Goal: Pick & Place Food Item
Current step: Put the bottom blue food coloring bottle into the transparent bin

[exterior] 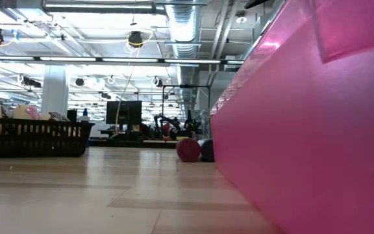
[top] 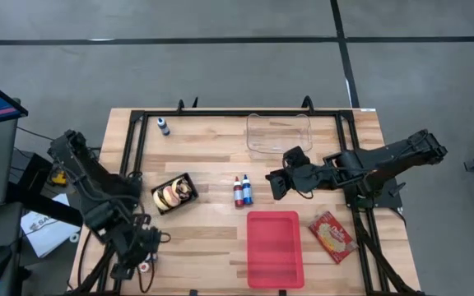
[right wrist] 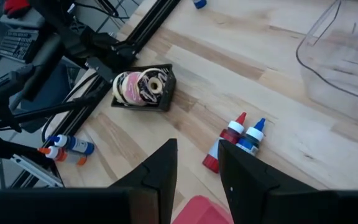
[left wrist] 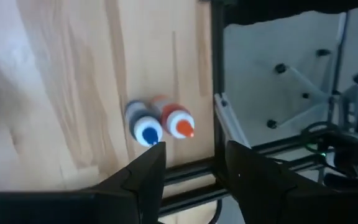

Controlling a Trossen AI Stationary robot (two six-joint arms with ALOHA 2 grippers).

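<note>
Light wooden tabletop (top: 212, 152) framed by black rails, grey floor all around, and at table height the room stretches back under bright ceiling lights and silver ducts (exterior: 184, 26).

On the table: a clear plastic container (top: 280, 134) at the far edge, a red tray (top: 274, 248) near the front, so close to the low camera that its pink wall fills half that picture. Between them lie a red bottle (top: 238, 191) and a blue bottle (top: 247, 190), touching side by side. A small dark-capped bottle (top: 164, 127) sits at the far left corner, a red snack packet (top: 332, 236) right of the tray. Two more small bottles, blue-capped (left wrist: 145, 127) and orange-capped (left wrist: 178, 122), stand by the rail at the front left corner.

The food item, a black basket of iced donuts (top: 174, 194), one of them pink, sits left of centre, nothing touching it.

The left gripper (left wrist: 194, 168) hangs over those corner bottles, fingers apart, empty. The right gripper (top: 274, 184) hovers above the table beside the red and blue bottles, fingers parted, holding nothing.
</note>
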